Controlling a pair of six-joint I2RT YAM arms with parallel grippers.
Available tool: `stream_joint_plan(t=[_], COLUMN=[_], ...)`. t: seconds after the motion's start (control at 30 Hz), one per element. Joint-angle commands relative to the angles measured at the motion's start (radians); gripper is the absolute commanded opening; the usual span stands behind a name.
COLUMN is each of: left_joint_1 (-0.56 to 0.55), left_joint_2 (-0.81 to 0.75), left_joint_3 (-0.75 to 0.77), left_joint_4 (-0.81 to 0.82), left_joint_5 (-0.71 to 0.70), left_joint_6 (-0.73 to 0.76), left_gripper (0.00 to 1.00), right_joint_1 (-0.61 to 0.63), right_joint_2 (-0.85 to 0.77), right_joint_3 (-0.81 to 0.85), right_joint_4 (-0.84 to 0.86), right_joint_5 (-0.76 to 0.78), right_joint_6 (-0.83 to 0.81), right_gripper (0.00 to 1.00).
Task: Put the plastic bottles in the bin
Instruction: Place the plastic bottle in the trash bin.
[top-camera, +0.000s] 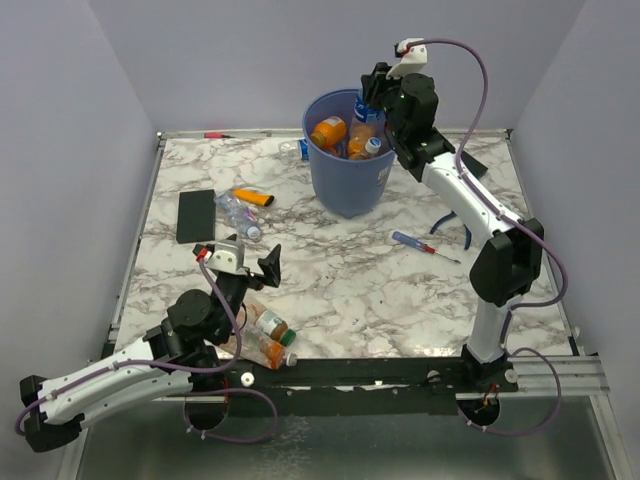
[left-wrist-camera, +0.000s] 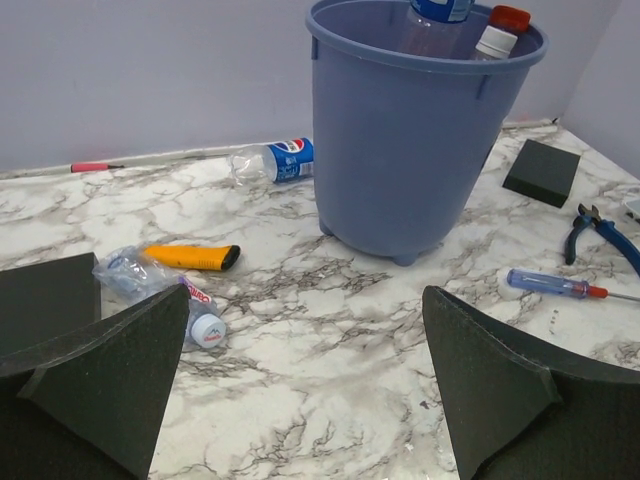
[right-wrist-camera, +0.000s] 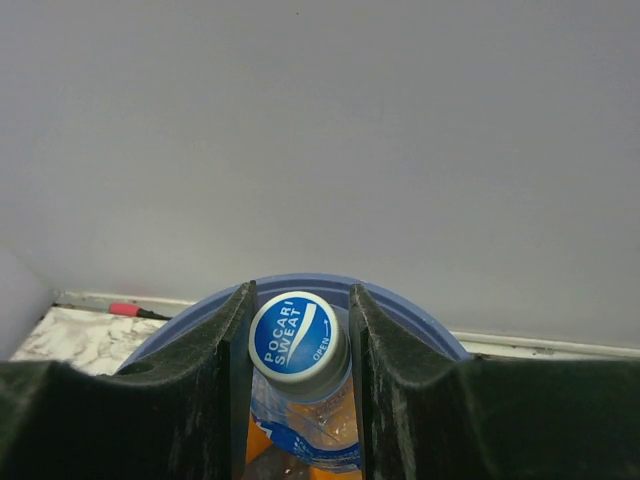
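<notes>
Gripping a Pocari Sweat bottle (right-wrist-camera: 298, 338), right fingers (right-wrist-camera: 190, 400) overhang the bin (top-camera: 345, 190); left fingers (left-wrist-camera: 110, 380) gape.

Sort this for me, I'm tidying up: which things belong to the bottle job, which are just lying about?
Job: bin, bottles inside it, blue-capped bottle, Pepsi bottle, crushed bottle, near-edge bottles.
Lying about: screwdriver, pliers, yellow knife, black slab, black block.

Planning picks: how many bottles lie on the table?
4: Pepsi bottle beside the bin; crushed bottle by the black slab; green-capped bottle, white-capped bottle by the left arm. Others may hide.
</notes>
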Motion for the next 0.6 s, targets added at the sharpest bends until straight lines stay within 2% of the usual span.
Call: stream_joint_plan(t=[0.0,0.1,0.23,0.4,0.43,0.57], left_joint_1=[-0.003,-0.001,-0.003,-0.003,-0.003,-0.003], left_joint_2=[0.024,0.033,0.039,0.039,0.038,0.036], left_joint_3=[0.008,0.008,0.008,0.007,0.008,0.008], left_joint_4=[-0.002,-0.001,0.001,0.000,0.001,0.001], left_joint_5=[0.016,0.020,0.024,0.029,0.029,0.028], left_joint_6=[0.001,0.001,0.001,0.001,0.000,0.001], left_gripper=[0.99,0.99,0.99,0.99,0.99,0.99], right_joint_1=[-0.014,-0.038,-0.067,-0.082,-0.082,-0.081], right_joint_2=[-0.010,-0.039,-0.098,-0.135,-0.139,-0.056], right_joint_3=[-0.072,-0.122,-0.216,-0.277,-0.275,-0.131], right_joint_4=[-0.068,-0.064,0.033,0.152,0.150,-0.037], right_joint_5=[-0.080,-0.133,-0.221,-0.321,-0.330,-0.346], right_joint_6=[0.167,0.287,0.415,0.503,0.494,0.437], right_gripper=[0.01,0.01,0.01,0.01,0.01,0.01])
